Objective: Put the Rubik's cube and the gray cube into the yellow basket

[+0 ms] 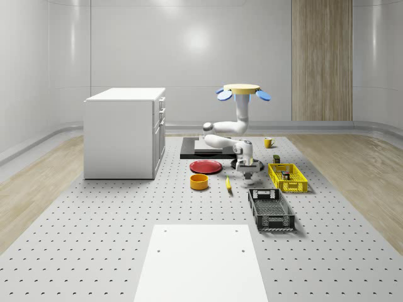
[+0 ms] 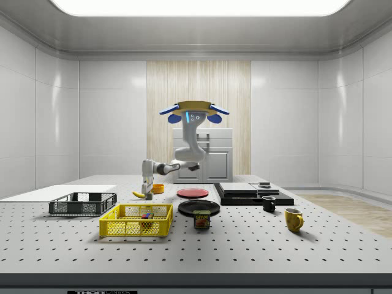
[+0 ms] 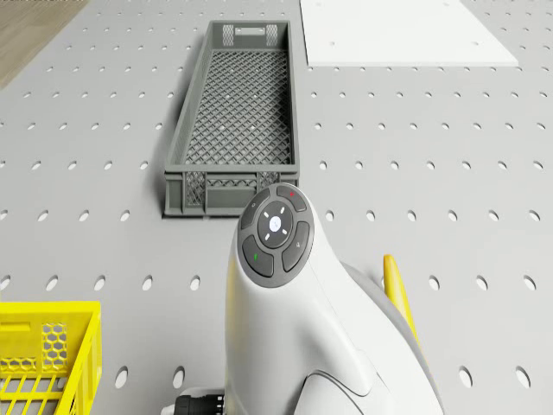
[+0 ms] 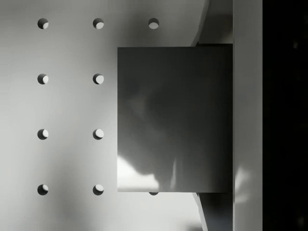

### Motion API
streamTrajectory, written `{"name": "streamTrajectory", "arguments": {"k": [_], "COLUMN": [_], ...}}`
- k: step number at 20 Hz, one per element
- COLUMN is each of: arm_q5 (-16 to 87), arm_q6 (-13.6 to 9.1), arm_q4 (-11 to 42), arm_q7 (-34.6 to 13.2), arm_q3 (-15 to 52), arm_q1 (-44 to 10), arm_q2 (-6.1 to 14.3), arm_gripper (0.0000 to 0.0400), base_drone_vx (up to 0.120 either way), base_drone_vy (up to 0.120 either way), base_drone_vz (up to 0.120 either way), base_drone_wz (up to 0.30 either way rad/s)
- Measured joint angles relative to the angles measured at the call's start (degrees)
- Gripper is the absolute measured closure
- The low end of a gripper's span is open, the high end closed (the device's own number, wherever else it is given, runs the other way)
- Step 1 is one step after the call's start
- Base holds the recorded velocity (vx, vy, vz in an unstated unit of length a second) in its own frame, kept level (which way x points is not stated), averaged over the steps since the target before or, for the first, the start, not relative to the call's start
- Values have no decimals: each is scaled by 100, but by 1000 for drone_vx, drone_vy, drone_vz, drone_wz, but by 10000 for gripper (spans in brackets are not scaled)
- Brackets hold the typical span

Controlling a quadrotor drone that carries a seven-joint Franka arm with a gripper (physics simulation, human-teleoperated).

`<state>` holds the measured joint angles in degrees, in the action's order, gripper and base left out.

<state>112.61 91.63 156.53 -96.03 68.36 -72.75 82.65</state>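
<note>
Cube work is half done, as we read it: the Rubik's cube [image 2: 146, 215] already lies inside the yellow basket [image 1: 296, 186], so the gray cube [image 4: 173, 120] is the one in hand. In the wrist view we see its flat gray face close under the camera, with a pale finger [image 4: 247, 115] running along one edge of it; whether that finger presses the cube or only stands beside it we cannot tell, and so we cannot say whether the fingers are closed on it or merely set around it. The gripper [image 1: 247, 174] reaches down to the perforated surface [image 1: 94, 251], between the banana [image 1: 228, 184] and the yellow basket, with the black crate [image 1: 271, 211] nearer the whole-scene camera. The drone [image 1: 242, 90] hovers above, over the far part of the surface near the black slab [image 1: 189, 150], its arm bent forward and down.

We judge this to be the grasp of the second cube. The next move calls for a firm, confirmed hold, a straight lift clear of the surface, and a short carry toward the whole-scene view's right, high enough to clear the basket's wall before release beside the Rubik's cube.
</note>
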Motion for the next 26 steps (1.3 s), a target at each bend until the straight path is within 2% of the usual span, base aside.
{"name": "streamTrajectory", "arguments": {"k": [7,9,20,26], "arm_q5": [-170,-192,-245,-260], "arm_q6": [-48,-46,-3,24], "arm_q4": [57,62,67,66], "arm_q7": [-20,-24,-43,-51], "arm_q3": [171,189,223,227], "arm_q1": [8,6,-14,-25], "arm_q2": [39,50,111,141], "arm_gripper": [150,150,150,150], "base_drone_vx": [0,0,0,0], "base_drone_vy": [0,0,116,120], "base_drone_vz": [120,20,0,40], "base_drone_wz": [0,0,0,0]}}
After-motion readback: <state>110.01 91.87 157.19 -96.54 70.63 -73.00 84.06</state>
